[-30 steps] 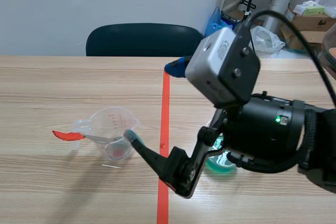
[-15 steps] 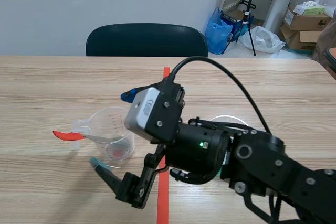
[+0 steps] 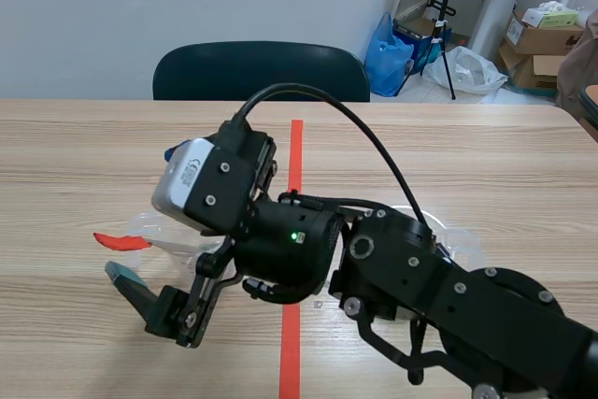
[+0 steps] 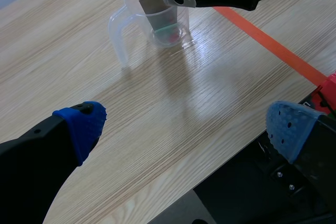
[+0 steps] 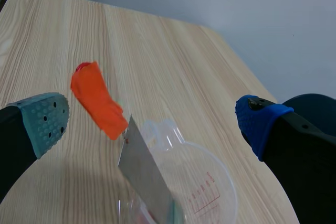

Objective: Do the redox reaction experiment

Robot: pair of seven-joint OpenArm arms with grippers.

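A: Pale wood-grain tabletop, grey wall behind; what changed?
B: Entry one: right end effector; swung across from well apart; fingers wide, empty, now straddling the measuring cup.
A: Meaning?
B: Probably lining up a grasp on the strip standing in the cup.
A: Materials?
B: Cup: clear thin plastic, looped handle, red graduations; strip: flat grey metal, orange grip; left end effector: spread wide, empty, short of the cup.

Spatula inside measuring cup
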